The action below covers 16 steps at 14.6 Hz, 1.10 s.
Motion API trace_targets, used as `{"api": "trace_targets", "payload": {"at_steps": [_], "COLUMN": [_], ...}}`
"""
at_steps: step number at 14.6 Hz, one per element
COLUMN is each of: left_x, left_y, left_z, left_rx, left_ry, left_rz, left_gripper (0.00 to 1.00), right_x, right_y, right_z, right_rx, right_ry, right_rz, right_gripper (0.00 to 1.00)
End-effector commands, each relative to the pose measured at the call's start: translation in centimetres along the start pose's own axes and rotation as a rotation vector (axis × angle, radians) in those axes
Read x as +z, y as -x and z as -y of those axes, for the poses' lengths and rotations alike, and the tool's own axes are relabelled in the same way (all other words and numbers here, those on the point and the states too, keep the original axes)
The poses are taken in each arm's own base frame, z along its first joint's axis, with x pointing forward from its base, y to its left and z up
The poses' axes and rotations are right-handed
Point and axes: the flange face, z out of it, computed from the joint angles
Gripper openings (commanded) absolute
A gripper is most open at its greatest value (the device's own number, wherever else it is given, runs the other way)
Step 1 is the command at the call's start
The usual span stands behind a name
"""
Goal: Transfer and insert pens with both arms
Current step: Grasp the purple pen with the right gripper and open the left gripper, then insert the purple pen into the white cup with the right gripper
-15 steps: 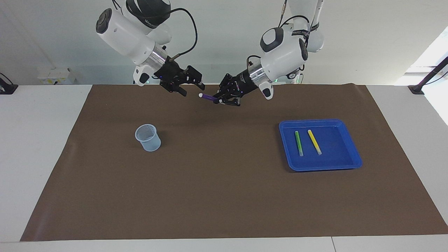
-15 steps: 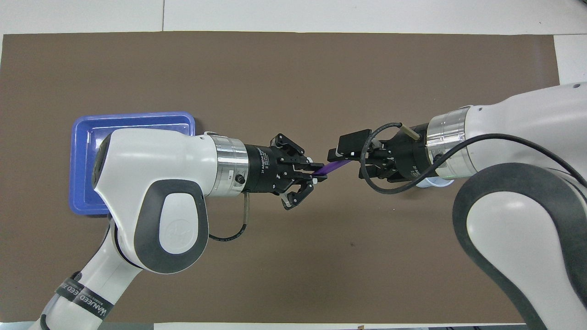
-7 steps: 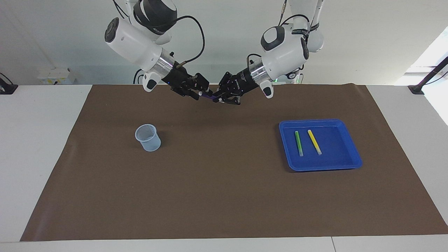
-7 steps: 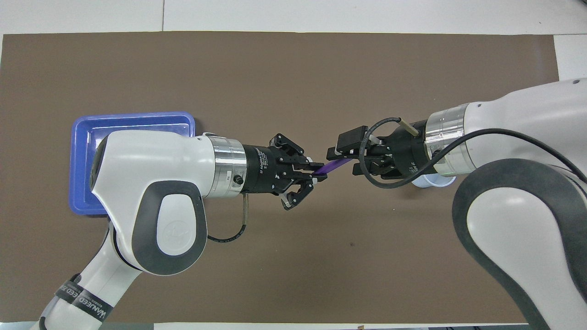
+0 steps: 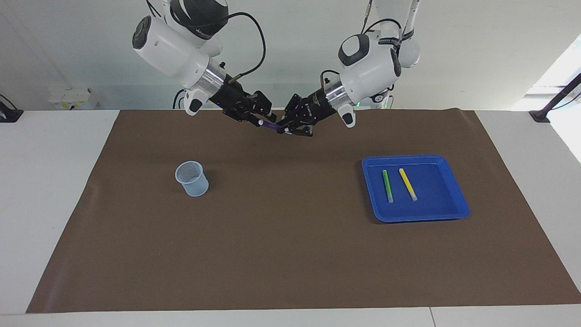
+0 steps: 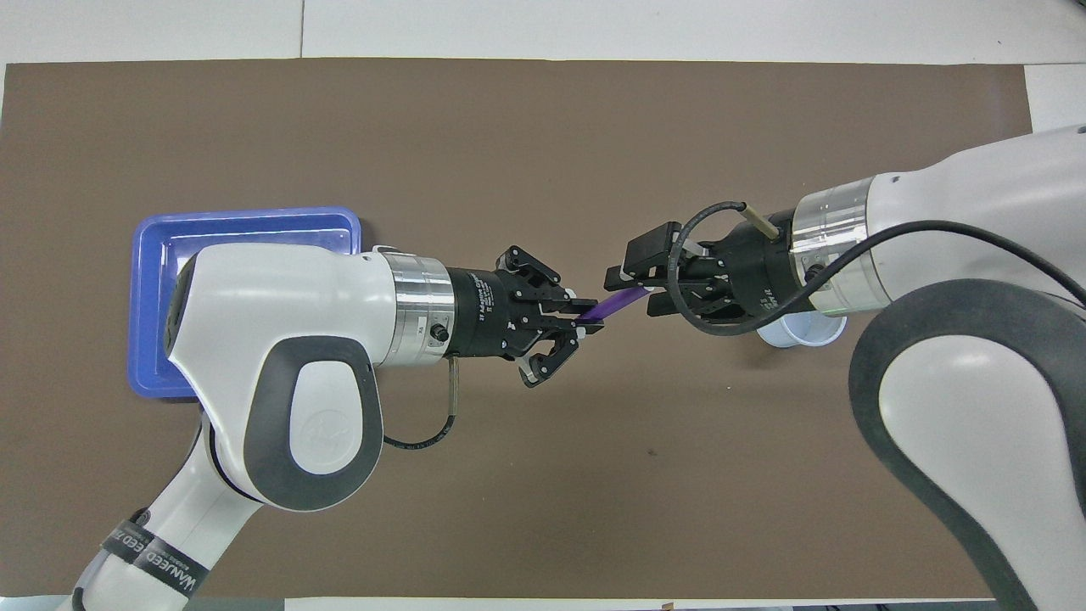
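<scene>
- In the facing view you have two arms up over the robots' edge of the brown mat (image 5: pixel 290 254), their tools meeting in the air.
- The left tool (image 5: pixel 285 129) is clamped on one purple pen (image 5: pixel 271 126), whose pale cap end points toward the right tool (image 5: pixel 259 120).
- The right tool sits at that cap end; you cannot tell from here whether its fingers grip the pen or just stand around it.
- You can count three pens in all: the purple one in the air, plus one green pen (image 5: pixel 387 185) and one yellow pen (image 5: pixel 407 184) lying side by side, apart, in the one blue tray (image 5: pixel 454 213) toward the left arm's end of the worktop.
- One pale blue cup (image 5: pixel 192 179) stands upright on the mat toward the right arm's end.
- In the overhead view the left tool (image 6: pixel 587 319) pinches the lower end of the purple pen (image 6: pixel 618 301), and the right tool (image 6: pixel 638 285) covers its upper end.
- Here the left arm hides most of the blue tray (image 6: pixel 153 255), so you see neither of its two pens.
- Only a part of the cup (image 6: pixel 802 329) shows under the right arm's wrist.
</scene>
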Motion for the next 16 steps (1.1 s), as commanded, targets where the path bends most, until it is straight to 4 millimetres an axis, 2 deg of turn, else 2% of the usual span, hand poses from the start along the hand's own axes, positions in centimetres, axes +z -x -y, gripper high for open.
{"api": "trace_targets", "payload": {"at_steps": [1, 3, 5, 7, 9, 11, 15, 16], "left_x": [-0.4, -0.5, -0.5, -0.6, -0.6, -0.6, -0.6, -0.7], "left_y": [-0.5, -0.5, -0.5, -0.4, -0.4, -0.4, -0.2, 0.3], "left_z": [0.9, 0.7, 0.7, 0.6, 0.6, 0.6, 1.0, 1.5], "left_rx": [-0.004, -0.012, -0.014, -0.013, -0.014, -0.015, -0.013, -0.017], "left_ry": [0.007, 0.009, 0.013, 0.025, 0.025, 0.026, 0.045, 0.058], "left_rz": [0.025, 0.035, 0.037, 0.041, 0.042, 0.043, 0.055, 0.065], "left_gripper": [0.0, 0.0, 0.0, 0.0, 0.0, 0.0, 0.0, 0.97], "right_x": [-0.3, -0.2, -0.3, -0.3, -0.4, -0.6, -0.8, -0.9], "right_y": [-0.5, -0.5, -0.6, -0.7, -0.9, -1.2, -1.3, -1.3], "right_z": [0.3, 0.1, 0.1, 0.2, 0.1, -0.3, -0.5, -0.5], "right_rx": [0.02, 0.023, 0.024, 0.024, 0.028, 0.037, 0.037, 0.036], "right_ry": [-0.024, -0.022, -0.023, -0.026, -0.031, -0.032, -0.033, -0.032], "right_rz": [0.0, 0.001, 0.0, -0.007, -0.017, -0.022, -0.024, -0.025], "right_gripper": [0.62, 0.61, 0.51, 0.34, 0.26, 0.01, 0.0, 0.0]}}
